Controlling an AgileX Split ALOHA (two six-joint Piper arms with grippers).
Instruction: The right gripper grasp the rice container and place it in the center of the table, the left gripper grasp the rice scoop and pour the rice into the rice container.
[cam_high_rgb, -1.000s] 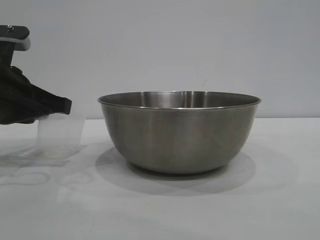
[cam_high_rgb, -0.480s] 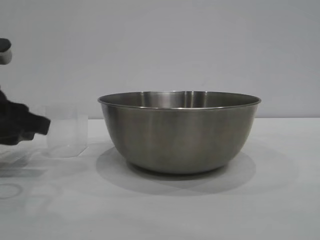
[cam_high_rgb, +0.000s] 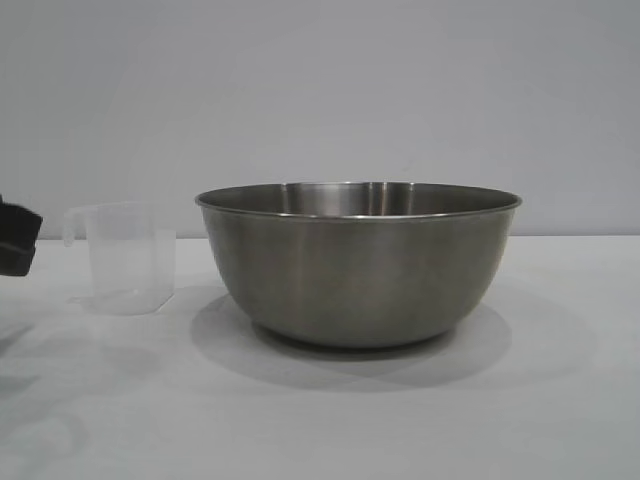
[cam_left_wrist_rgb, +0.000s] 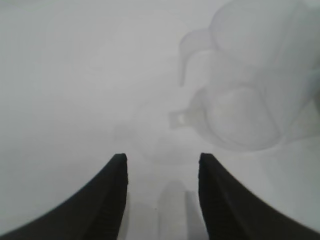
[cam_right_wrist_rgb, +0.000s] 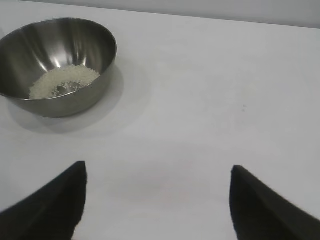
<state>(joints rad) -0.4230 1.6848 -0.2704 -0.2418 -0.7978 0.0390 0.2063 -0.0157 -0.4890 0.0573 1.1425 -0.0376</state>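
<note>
The steel rice container (cam_high_rgb: 360, 265) stands in the middle of the white table (cam_high_rgb: 400, 420). The right wrist view shows it (cam_right_wrist_rgb: 75, 95) with a patch of rice (cam_right_wrist_rgb: 65, 81) on its bottom. The clear plastic rice scoop (cam_high_rgb: 125, 258) stands upright on the table to the left of the bowl, free of any grip, and looks empty. It also shows in the left wrist view (cam_left_wrist_rgb: 245, 100). My left gripper (cam_left_wrist_rgb: 162, 162) is open and empty, a short way back from the scoop; only its tip (cam_high_rgb: 18, 240) shows at the exterior view's left edge. My right gripper (cam_right_wrist_rgb: 159, 172) is open and empty above bare table, well away from the bowl.
A plain grey wall (cam_high_rgb: 350, 90) stands behind the table. White tabletop lies to the right of the bowl (cam_high_rgb: 570, 330) and in front of it.
My left gripper has let go of the scoop and drawn back to the left, almost out of the exterior view. The scoop now stands upright on the table. The bowl has not moved.
</note>
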